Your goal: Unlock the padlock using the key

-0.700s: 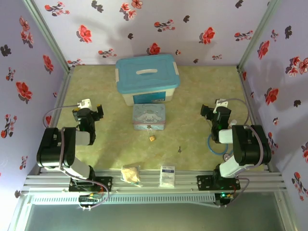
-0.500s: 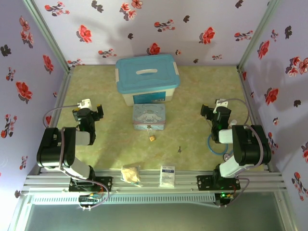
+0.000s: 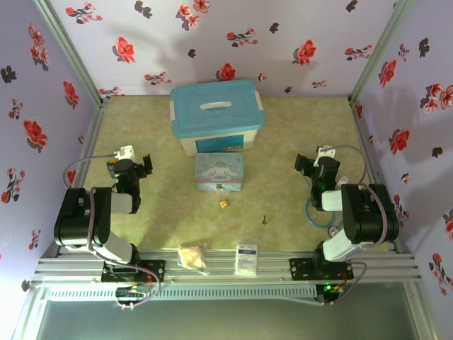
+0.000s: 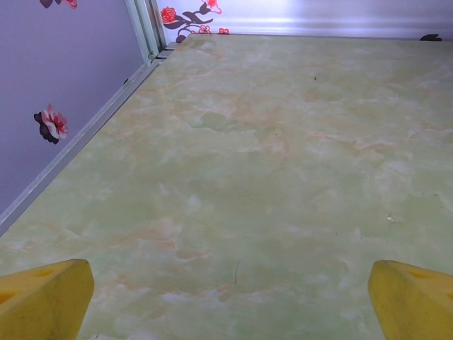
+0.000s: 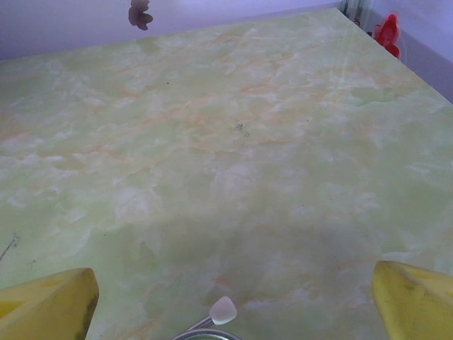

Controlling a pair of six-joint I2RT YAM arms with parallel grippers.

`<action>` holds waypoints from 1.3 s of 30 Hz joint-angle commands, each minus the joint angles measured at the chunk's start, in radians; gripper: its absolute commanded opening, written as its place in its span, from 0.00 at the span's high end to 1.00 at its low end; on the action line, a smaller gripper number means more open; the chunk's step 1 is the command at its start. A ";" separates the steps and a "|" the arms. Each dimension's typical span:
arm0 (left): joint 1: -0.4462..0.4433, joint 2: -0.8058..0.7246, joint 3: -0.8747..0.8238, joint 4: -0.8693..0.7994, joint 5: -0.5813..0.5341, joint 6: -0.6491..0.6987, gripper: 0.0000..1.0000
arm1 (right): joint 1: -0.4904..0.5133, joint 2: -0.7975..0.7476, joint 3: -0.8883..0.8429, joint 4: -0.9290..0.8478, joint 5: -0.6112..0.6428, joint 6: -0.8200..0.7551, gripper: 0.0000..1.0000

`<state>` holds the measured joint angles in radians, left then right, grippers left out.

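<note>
The left pincer [image 4: 226, 301] stood wide open. Its yellow fingertips [image 4: 42, 297] sat at opposite bottom corners of the left wrist view, with only bare green marbled worktop [image 4: 269, 177] between them. The right pincer [image 5: 233, 294] was likewise spread wide and held nothing, hanging over bare worktop in the right wrist view. A small white tab [image 5: 223, 309] lay at the bottom edge of that view; what it was could not be told.

In the top view both arms were folded back near their bases, one at each side of the worktop, well apart from the task items. The padlock [image 3: 224, 202] lay on the worktop just in front of the pastel cartoon tin [image 3: 219, 171], with its thin shackle pointing toward the tin. The key [image 3: 264, 219] lay flat on the worktop, near the padlock on its right and nearer the arms, not touching it. A blue-lidded box [image 3: 216, 113] stood behind the tin. A beige packet [image 3: 192, 256] and a white card [image 3: 246, 258] lay at the near edge.
</note>
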<state>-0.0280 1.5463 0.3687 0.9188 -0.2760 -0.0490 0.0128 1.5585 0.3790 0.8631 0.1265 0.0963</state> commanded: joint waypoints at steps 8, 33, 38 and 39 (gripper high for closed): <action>-0.002 0.003 0.011 0.007 0.007 0.005 0.00 | -0.007 -0.001 0.019 0.004 -0.005 -0.015 0.01; 0.003 -0.190 0.011 -0.152 -0.019 -0.011 0.00 | -0.007 -0.090 0.056 -0.126 -0.008 -0.020 0.01; 0.002 -0.359 0.012 -0.269 -0.003 -0.110 0.00 | 0.016 -0.205 0.183 -0.466 0.049 0.037 0.01; 0.002 -0.394 0.004 -0.279 0.004 -0.179 0.00 | 0.016 -0.225 0.215 -0.536 0.051 0.060 0.01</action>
<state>-0.0280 1.2224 0.3695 0.7246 -0.2760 -0.0975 0.0204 1.3941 0.5056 0.5610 0.1387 0.1055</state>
